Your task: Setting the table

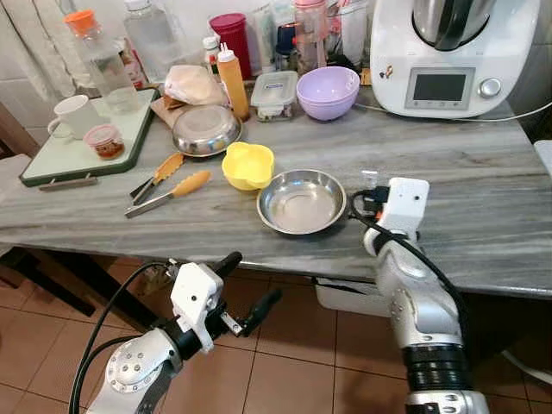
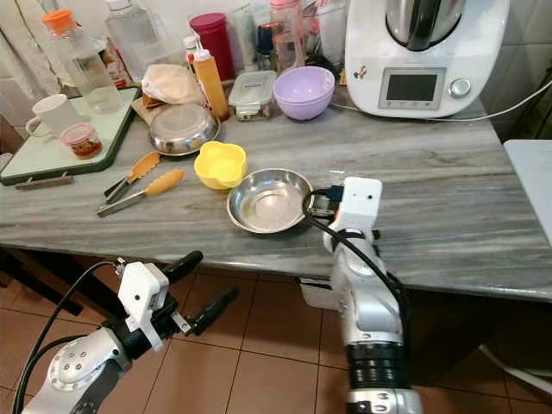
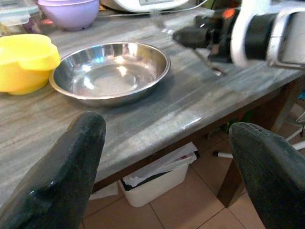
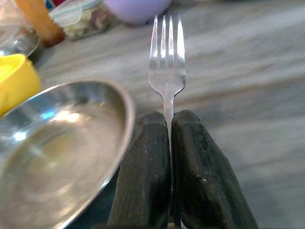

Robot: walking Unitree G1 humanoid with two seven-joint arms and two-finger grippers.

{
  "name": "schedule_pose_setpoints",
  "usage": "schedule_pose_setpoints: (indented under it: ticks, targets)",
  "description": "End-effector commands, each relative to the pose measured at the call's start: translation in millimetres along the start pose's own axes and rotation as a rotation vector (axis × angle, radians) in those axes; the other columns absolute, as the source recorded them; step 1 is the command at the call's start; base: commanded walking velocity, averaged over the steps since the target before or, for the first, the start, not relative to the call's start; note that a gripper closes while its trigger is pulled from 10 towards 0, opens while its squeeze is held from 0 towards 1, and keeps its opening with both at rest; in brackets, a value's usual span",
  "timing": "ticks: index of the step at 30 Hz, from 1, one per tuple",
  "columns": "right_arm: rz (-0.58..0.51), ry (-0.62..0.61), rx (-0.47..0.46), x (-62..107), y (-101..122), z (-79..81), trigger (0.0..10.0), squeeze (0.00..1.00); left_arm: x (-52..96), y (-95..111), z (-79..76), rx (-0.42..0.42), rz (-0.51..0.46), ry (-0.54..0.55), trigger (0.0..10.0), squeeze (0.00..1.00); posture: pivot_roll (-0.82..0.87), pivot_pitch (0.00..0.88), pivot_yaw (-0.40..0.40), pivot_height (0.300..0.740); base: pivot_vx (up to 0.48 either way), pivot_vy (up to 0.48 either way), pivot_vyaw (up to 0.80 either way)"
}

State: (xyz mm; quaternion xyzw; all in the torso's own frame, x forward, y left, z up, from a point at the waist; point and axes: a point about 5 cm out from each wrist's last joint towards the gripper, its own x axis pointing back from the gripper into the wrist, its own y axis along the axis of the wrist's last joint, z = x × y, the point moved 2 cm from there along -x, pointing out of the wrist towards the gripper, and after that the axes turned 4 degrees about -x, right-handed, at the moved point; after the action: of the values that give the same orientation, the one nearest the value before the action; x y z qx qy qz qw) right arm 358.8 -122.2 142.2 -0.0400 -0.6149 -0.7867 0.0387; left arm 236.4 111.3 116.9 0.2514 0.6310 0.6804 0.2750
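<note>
Fork (image 4: 167, 71) pinched between the right gripper's (image 4: 170, 125) two black fingers, handle clamped, tines pointing away from the wrist toward the back of the table. It sits just beside the right rim of the steel plate (image 1: 302, 201), above the grey marble tabletop (image 1: 448, 185); the fork is clear of the surface. Plate is near the front edge, shallow, upright.

Yellow bowl (image 1: 247, 165) just left of and behind the plate, close to its rim. Orange-handled tongs (image 1: 166, 185) lie further left. Behind those, a second steel dish (image 1: 205, 130), an orange squeeze bottle (image 1: 232, 82), a lidded food container (image 1: 274, 93) and a lilac bowl (image 1: 328, 91). White kitchen machine (image 1: 453, 56) at the back right. Green-rimmed tray (image 1: 73, 147) at the left end with a white mug (image 1: 71, 116) and a small jar (image 1: 105, 141) on it.

Left gripper (image 1: 250, 289) is just in front of the table's front edge, over the tiled floor (image 1: 293, 362), fingers spread apart, holding nothing. In its wrist view a white bin (image 3: 157, 179) sits under the table.
</note>
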Motion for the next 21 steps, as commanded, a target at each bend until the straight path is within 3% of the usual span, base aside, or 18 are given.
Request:
schedule_pose_setpoints:
  ticks: [1, 7, 21]
  targets:
    - [0.022, 0.020, -0.022, -2.4, -1.6, 10.2, 10.0, 0.00, 1.6, 3.4, 2.4, -0.030, 0.009, -0.006, 10.0, 0.00, -0.24, 0.125, 0.153, 0.740, 0.000, 0.000, 0.00]
    - [0.026, 0.021, -0.020, -3.1, -2.0, 18.8, 10.0, 0.00, 0.6, 5.9, 3.0, -0.031, 0.004, -0.008, 10.0, 0.00, -0.23, 0.126, 0.155, 0.740, 0.000, 0.000, 0.00]
    - [-0.008, -0.087, 0.052, 4.7, 3.7, -15.8, 10.0, 0.00, 4.7, 2.5, 2.9, -0.022, 0.018, -0.004, 10.0, 0.00, -0.23, 0.127, 0.158, 0.740, 0.000, 0.000, 0.00]
